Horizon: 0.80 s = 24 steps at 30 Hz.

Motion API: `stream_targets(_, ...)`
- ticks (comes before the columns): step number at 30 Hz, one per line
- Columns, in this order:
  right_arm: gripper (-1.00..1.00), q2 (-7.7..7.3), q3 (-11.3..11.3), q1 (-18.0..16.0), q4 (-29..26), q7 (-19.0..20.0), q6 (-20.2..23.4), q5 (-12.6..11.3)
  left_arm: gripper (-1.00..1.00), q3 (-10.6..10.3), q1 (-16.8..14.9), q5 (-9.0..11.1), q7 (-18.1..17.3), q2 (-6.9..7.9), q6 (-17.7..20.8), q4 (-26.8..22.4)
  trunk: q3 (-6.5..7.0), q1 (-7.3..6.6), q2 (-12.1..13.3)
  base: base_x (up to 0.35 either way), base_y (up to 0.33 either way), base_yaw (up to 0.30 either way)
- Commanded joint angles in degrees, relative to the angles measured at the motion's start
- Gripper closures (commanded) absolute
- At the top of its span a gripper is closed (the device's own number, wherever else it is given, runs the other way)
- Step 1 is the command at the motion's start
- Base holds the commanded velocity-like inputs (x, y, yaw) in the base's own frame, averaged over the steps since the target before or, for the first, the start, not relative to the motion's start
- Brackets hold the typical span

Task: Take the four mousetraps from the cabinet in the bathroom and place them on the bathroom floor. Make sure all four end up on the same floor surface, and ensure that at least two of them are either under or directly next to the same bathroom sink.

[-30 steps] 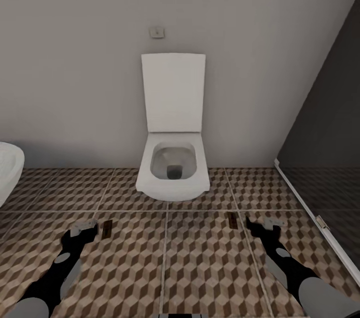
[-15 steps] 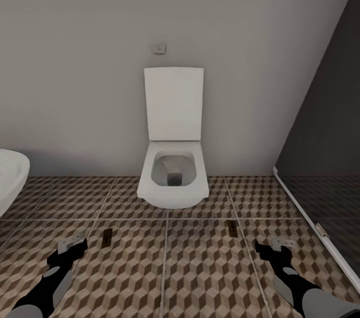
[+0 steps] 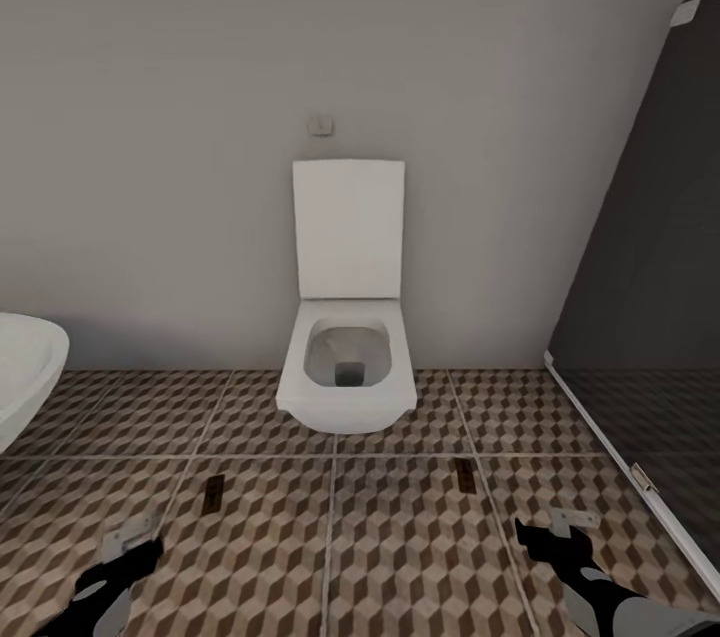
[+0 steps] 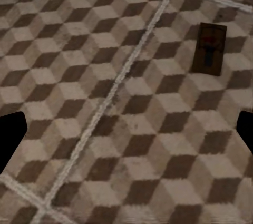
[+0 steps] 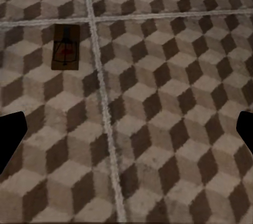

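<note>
I see two traps on the floor [image 3: 400,557] before the toilet [image 3: 347,387]: one trap [image 3: 212,494] to its left, the other [image 3: 464,477] right; a basin [image 3: 25,367] sits far left.

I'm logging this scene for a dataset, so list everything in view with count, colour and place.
mousetraps: two, brown, flat on the floor, one ahead of the left gripper, one ahead of the right gripper
bathroom floor: one, brown, beige and white cube-pattern tiles
toilet: one, white, lid up, against the back wall between the two traps
white basin: one, cut off at the head view's left edge
wall button: one, grey, above the toilet
dark panel: one, at the right
left gripper: fingers open, empty, above the floor
right gripper: fingers open, empty, above the floor
</note>
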Motion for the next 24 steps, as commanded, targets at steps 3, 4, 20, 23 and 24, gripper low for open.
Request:
stream_targets(3,-1.00,0.01,0.48,0.17,0.65,0.60,-0.26,-0.28,-1.00,-0.38,-0.01,0.57,0.12,0.18,-0.28,2.58,0.62,-0.09,0.02,0.000,0.000,0.000)
stream_targets(4,-1.00,0.02,0.48,0.32,0.75,0.71,-0.25,-0.17,-1.00,-0.39,0.00,0.57,0.10,0.24,-0.29,3.33,0.84,-0.11,0.04,0.000,0.000,0.000)
stream_targets(20,-1.00,0.03,0.48,5.05,1.11,0.48,-0.29,6.85,-1.00,-0.48,0.24,0.59,0.03,1.88,-0.32,11.08,4.39,-0.53,0.25,0.000,0.000,0.000)
stream_targets(23,-1.00,0.02,0.48,5.28,1.12,0.37,-0.30,7.21,-1.00,-0.48,0.31,0.64,-0.01,2.29,-0.33,11.55,5.05,-0.60,0.29,0.000,0.000,0.000)
stream_targets(24,-1.00,0.01,0.48,5.33,1.12,0.34,-0.30,7.28,-1.00,-0.49,0.32,0.66,-0.02,2.39,-0.34,11.74,5.28,-0.63,0.30,0.000,0.000,0.000)
